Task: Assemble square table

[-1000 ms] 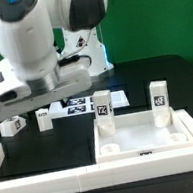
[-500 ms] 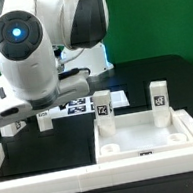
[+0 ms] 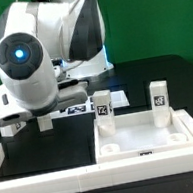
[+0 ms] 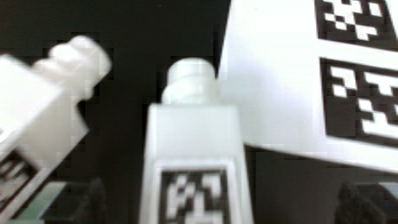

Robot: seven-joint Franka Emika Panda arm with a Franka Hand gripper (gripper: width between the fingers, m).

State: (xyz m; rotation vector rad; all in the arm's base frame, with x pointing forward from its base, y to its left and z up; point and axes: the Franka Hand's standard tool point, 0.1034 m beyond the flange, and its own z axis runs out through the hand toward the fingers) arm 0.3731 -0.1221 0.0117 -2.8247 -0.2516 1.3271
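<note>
Resting on the black counter [image 3: 133, 84], the square table top [image 3: 124, 153] is a rimmed tray. 2 legs stand upright at its far rim: the left upright leg [image 3: 104, 104] and the right upright leg [image 3: 158, 95]. They sit inside the tray. Well apart from the top, beside the marker board [image 4: 294, 80], the centre leg [image 4: 192, 150] and the tilted leg [image 4: 45, 105] lie flat. The pincer [image 4: 214, 205] is open, with its fingers [image 4: 63, 205] spread on either side of the centre leg.
</note>
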